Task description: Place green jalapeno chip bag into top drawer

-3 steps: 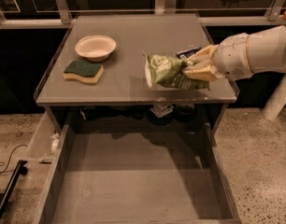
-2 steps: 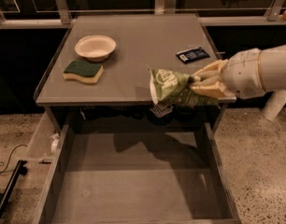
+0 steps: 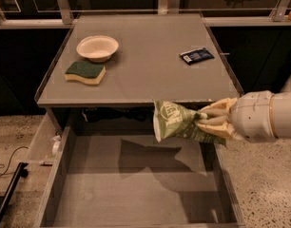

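Observation:
The green jalapeno chip bag (image 3: 176, 122) is a crumpled light-green foil bag with white print. My gripper (image 3: 208, 121) is shut on its right end and holds it in the air, just past the table's front edge, over the back right part of the open top drawer (image 3: 136, 189). The drawer is a wide grey metal drawer pulled out below the table, and its floor shows the bag's shadow. My white arm (image 3: 266, 115) reaches in from the right.
On the grey table (image 3: 145, 75) stand a pale bowl (image 3: 97, 47), a green-and-yellow sponge (image 3: 85, 72) and a small dark-blue packet (image 3: 197, 55). A narrow pale side tray (image 3: 43, 141) sticks out at the left. A black cable (image 3: 5, 165) lies on the floor.
My gripper has carried the chip bag forward off the table top and lower, from above the table's right side to over the open drawer. The dark-blue packet now shows on the table.

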Tool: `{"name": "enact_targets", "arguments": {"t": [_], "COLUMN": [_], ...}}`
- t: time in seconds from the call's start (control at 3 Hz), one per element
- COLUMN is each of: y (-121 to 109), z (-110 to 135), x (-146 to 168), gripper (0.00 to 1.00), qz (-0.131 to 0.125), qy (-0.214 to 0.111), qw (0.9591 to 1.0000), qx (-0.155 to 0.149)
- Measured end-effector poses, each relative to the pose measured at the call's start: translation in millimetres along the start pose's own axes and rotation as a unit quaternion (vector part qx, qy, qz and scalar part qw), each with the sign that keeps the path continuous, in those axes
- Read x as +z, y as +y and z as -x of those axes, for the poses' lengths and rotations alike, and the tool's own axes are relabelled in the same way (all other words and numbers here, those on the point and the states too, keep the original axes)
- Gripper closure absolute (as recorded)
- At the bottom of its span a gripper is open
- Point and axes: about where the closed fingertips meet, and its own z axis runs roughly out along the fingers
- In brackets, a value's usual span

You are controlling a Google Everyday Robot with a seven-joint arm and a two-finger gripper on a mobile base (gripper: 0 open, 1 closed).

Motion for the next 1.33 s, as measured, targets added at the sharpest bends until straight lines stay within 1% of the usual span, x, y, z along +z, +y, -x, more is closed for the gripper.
{"name": "enact_targets", "arguments": {"t": [0.33,0.67,1.0,1.33], "y": [44,44,53,76], "z": [-34,-34,-42,-68], "x": [23,23,46,88], "gripper": [1.00,1.00,1.00,1.00], "qz": [0.010,0.010,0.029,0.054], "qy": [0.007,0.007,0.008,0.006], "qw": [0.9992,0.9992,0.9985,0.9959], "qx": [0.039,0.039,0.046,0.073]}}
